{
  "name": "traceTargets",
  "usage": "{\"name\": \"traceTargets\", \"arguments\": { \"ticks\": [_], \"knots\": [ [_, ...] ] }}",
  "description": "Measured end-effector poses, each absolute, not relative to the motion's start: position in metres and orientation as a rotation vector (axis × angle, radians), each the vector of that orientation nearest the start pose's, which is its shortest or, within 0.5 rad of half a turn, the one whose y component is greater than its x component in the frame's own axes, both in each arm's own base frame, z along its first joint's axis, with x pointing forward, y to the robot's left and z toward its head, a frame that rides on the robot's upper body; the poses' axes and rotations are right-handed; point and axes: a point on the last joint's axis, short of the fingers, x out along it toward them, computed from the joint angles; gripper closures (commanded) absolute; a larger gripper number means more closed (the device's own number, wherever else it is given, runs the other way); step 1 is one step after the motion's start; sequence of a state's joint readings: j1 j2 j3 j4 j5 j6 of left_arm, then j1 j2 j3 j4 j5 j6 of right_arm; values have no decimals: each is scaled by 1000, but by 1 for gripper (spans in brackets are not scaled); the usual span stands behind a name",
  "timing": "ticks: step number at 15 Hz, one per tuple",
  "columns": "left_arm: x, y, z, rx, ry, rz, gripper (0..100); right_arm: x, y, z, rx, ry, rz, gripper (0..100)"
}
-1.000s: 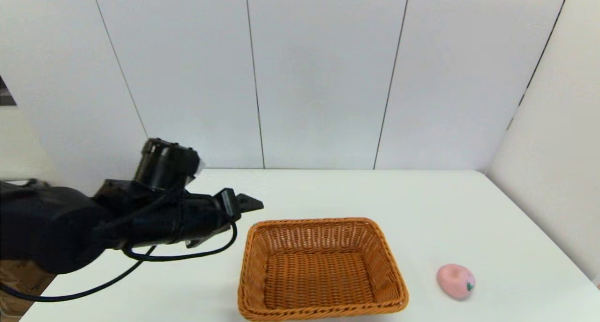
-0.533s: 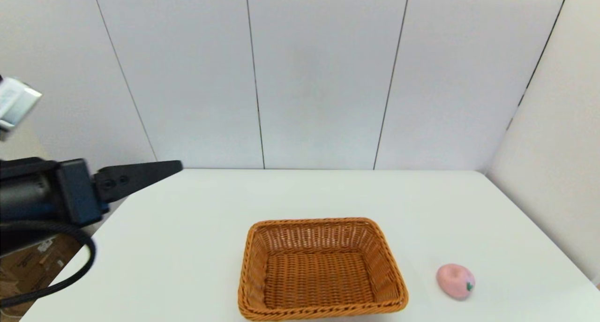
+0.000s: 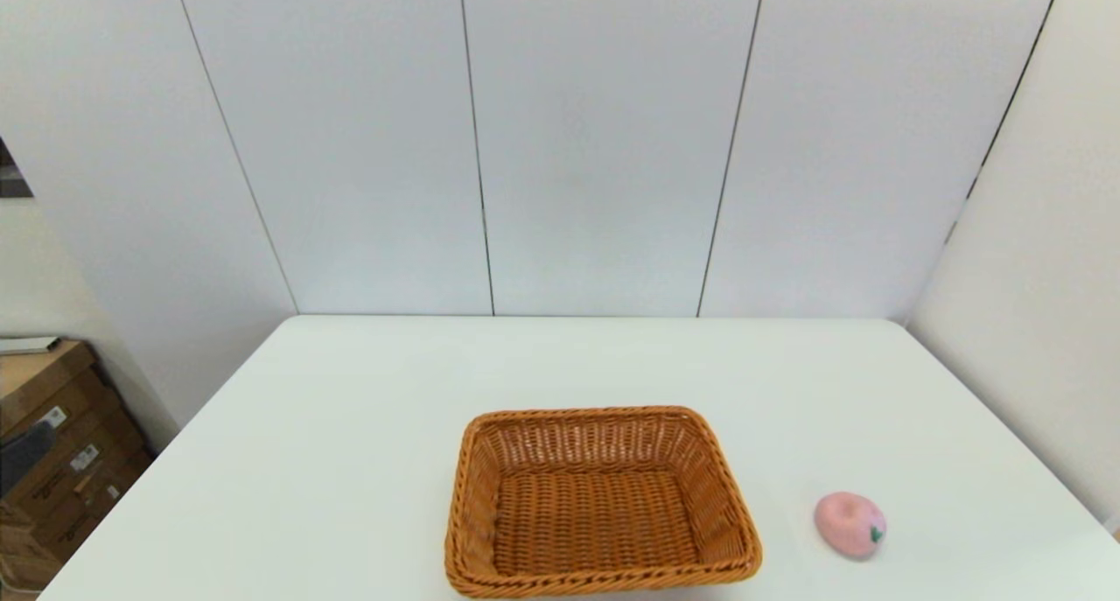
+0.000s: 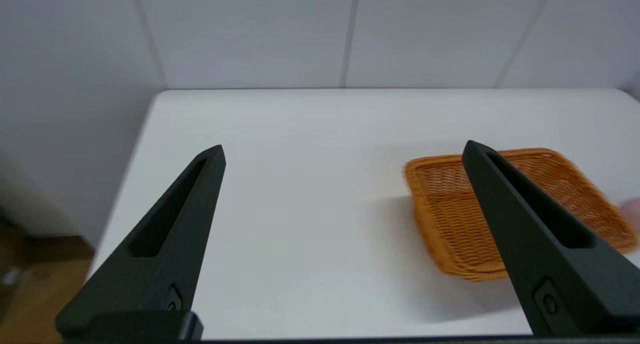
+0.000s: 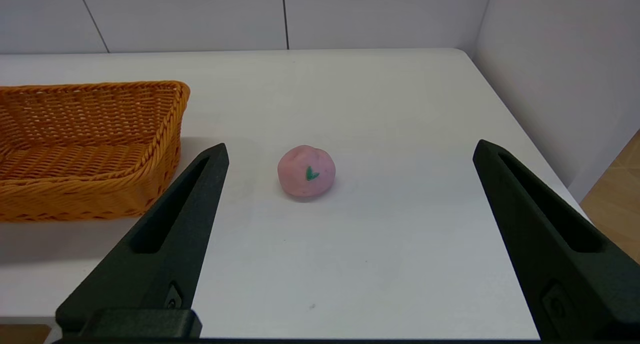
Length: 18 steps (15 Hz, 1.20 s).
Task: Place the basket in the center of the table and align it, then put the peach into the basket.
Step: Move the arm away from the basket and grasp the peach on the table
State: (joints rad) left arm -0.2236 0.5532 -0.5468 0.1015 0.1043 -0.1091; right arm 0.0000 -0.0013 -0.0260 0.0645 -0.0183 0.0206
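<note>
Left end effector [image 4: 342,151]: released, holding nothing; basket [image 4: 505,211] ahead, toward its right finger.
Right end effector [image 5: 350,148]: released; peach [image 5: 306,171] ahead between its fingers, on the tabletop [image 5: 390,234].

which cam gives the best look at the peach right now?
Right wrist view: the peach sits whole and close, between the open right gripper fingers, leaf mark facing the camera. Head view shows it small, right of the basket. Left wrist view catches only a pink sliver at the picture's edge.
</note>
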Motion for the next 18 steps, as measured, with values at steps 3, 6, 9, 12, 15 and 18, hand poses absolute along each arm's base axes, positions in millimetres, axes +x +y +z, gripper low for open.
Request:
{"name": "traceTargets", "arguments": {
  "ticks": [3, 6, 9, 12, 15, 18],
  "knots": [
    [-5, 3, 194, -91, 45, -26, 0, -25, 0, 76, 20, 37, -19, 0],
    [-12, 5, 171, -83, 16, 50, 0, -25, 0, 76, 20, 37, -19, 0],
    [-14, 5, 166, -69, 7, 62, 0, -25, 0, 76, 20, 36, -19, 0],
    [-14, 4, 159, -22, 23, 84, 0, -25, 0, 76, 20, 36, -19, 0],
    [-14, 4, 146, -19, 46, 102, 0, -25, 0, 76, 19, 36, -19, 0],
    [-19, 3, 123, 6, 52, 122, 0, -25, 0, 76, 20, 36, -19, 0]
  ]
}}
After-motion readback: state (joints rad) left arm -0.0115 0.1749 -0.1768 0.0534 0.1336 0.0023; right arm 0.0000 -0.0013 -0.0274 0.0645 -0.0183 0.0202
